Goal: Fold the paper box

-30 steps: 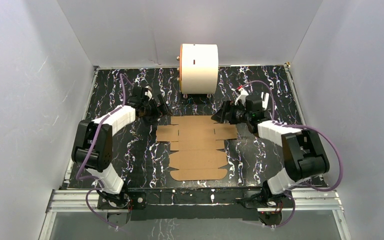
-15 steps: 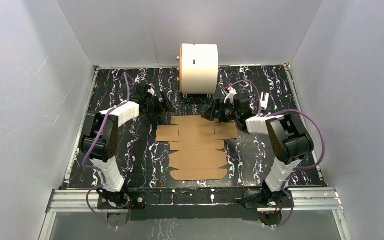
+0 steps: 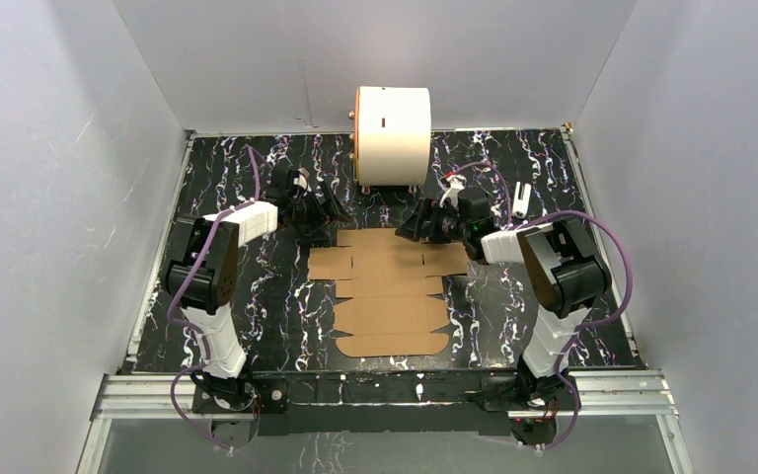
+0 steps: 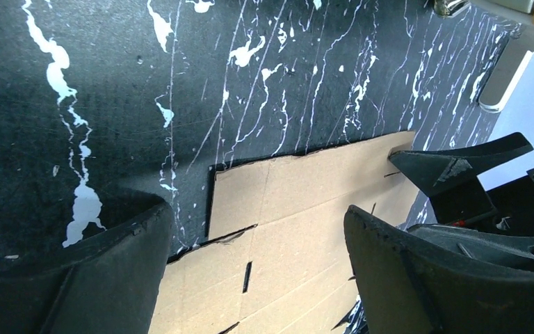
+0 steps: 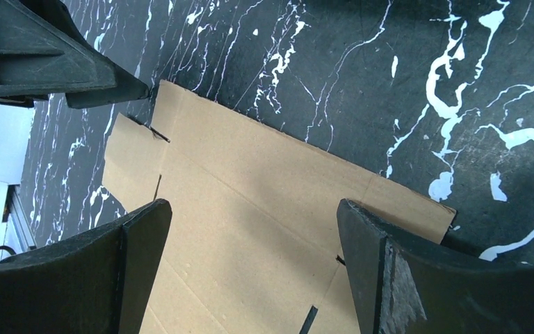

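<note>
Compared with a second ago, both arms have drawn their elbows inward and reached farther across the table. The left gripper (image 3: pixel 324 211) and the right gripper (image 3: pixel 416 221) now stand closer together, at the far edge of the paper box (image 3: pixel 390 296) — a flat, die-cut sheet of plain brown cardboard with flaps and rounded tabs. The sheet has not shifted and lies unfolded at the centre of the black, white-veined table (image 3: pixel 257 296). Both pairs of jaws stand wide and hold nothing. Left wrist view: the left gripper (image 4: pixel 256 212) straddles the far left corner of the sheet's top panel, with the cardboard edge running between its fingers (image 4: pixel 111 264); the tip of the right gripper (image 4: pixel 459 167) sits at the same far edge. Right wrist view: the right gripper (image 5: pixel 250 205) spans the far edge, which crosses diagonally between its fingers (image 5: pixel 417 271). Whether any fingertip touches the cardboard cannot be told. Bare table lies left and right of the sheet — broader on the outer sides of both arms. A narrow strip separates the sheet's far edge from the large white cylinder with an orange rim (image 3: pixel 392 133) at the back. The sheet's near edge stops short of the metal rail (image 3: pixel 385 390). A small white object (image 3: pixel 521 197) stands just behind the right arm, and pale walls (image 3: pixel 59 197) close the table on three sides.
</note>
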Controlling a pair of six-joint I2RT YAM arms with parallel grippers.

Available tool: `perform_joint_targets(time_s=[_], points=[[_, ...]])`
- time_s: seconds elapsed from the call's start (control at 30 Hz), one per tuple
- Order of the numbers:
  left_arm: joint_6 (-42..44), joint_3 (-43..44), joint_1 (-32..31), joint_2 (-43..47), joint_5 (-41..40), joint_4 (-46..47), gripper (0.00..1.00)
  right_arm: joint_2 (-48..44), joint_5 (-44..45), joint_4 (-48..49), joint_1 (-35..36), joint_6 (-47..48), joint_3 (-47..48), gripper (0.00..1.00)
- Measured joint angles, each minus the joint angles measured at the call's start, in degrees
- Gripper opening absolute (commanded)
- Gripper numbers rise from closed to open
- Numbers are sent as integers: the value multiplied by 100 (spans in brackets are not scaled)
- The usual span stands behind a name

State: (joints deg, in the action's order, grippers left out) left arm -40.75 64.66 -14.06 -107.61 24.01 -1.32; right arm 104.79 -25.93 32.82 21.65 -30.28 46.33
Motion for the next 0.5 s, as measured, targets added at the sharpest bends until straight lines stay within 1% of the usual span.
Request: perform_joint_targets(time_s=[0.33, 0.5], points=[[-142, 0, -81, -98, 330, 179, 88, 28, 4, 168, 90, -61, -39, 98], [-149, 0, -138, -107, 413, 173, 86, 33, 15, 177, 138, -85, -44, 99]])
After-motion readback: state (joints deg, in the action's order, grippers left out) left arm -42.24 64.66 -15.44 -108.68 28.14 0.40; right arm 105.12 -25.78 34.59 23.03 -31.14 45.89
